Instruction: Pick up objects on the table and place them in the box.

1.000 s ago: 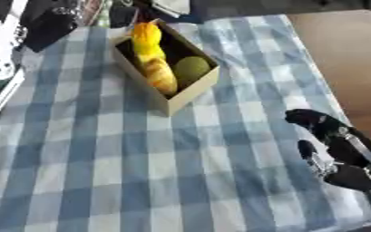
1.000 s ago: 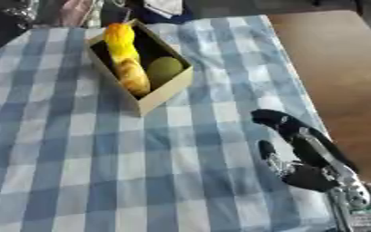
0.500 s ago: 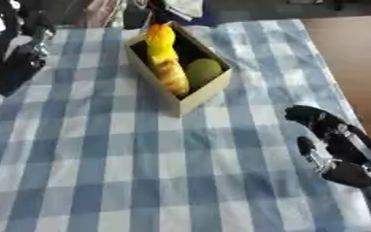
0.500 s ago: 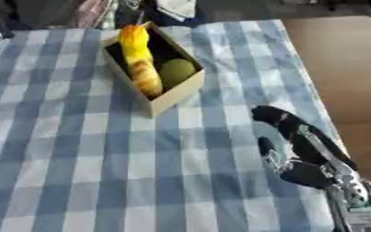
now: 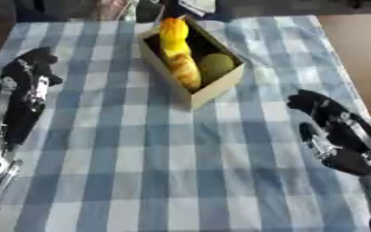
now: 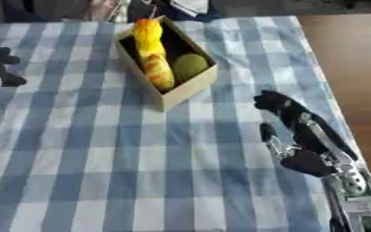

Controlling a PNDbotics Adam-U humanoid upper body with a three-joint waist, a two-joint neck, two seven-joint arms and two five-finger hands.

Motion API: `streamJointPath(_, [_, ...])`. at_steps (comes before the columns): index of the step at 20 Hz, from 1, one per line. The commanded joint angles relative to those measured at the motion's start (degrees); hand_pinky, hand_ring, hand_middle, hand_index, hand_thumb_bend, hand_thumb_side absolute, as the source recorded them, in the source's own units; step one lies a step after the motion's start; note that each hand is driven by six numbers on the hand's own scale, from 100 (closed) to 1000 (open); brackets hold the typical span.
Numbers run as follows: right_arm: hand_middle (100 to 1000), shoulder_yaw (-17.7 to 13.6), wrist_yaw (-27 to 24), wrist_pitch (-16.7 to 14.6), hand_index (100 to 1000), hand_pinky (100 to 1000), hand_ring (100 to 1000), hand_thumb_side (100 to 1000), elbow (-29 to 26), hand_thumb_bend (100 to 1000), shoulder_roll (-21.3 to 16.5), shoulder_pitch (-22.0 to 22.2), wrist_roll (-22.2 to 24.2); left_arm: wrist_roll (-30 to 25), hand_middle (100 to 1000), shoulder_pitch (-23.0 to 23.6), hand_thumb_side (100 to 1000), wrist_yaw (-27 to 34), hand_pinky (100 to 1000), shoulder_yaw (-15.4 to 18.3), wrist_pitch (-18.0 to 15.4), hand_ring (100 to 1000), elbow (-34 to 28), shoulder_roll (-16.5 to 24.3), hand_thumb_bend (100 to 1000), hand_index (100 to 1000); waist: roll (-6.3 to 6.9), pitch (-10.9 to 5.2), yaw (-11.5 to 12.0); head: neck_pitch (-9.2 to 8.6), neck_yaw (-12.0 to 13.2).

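Box point(image 5: 217, 89) holding yellow and green items, left robot hand point(image 5: 26, 90) fully visible only in left eye view, both robot hands spread, right robot hand point(image 6: 299, 136) empty

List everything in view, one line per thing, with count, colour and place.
box: one, tan cardboard, open, far centre of the table
yellow object: one, yellow, long, standing in the box's left side
orange-yellow object: one, lying in the box in front of the yellow one
green object: one, round, olive green, in the box's right side
tablecloth: one, blue and white check, covering the table
left hand: one, black, open, left edge
right hand: one, black, open, right side
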Motion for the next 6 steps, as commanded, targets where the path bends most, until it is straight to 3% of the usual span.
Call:
streamJointPath(1, [853, -0.4, -0.9, 0.2, 949, 1000, 888, 373, -1.3, 100, -0.4, -0.1, -0.9, -0.9, 726, 0.6, 881, -2.5, 701, 0.0, -0.8, 618, -1.1, -3.4, 100, 873, -0.81, -1.89, 0.3, 0.98, 0.0])
streamJointPath(6, [849, -0.4, -1.2, 0.4, 952, 998, 885, 378, -1.4, 100, -0.2, 0.2, -1.7, -2.8, 722, 1.8, 903, -4.5, 699, -0.9, 0.5, 616, -1.1, -8.7, 100, 873, -1.02, -2.10, 0.8, 1.13, 0.2])
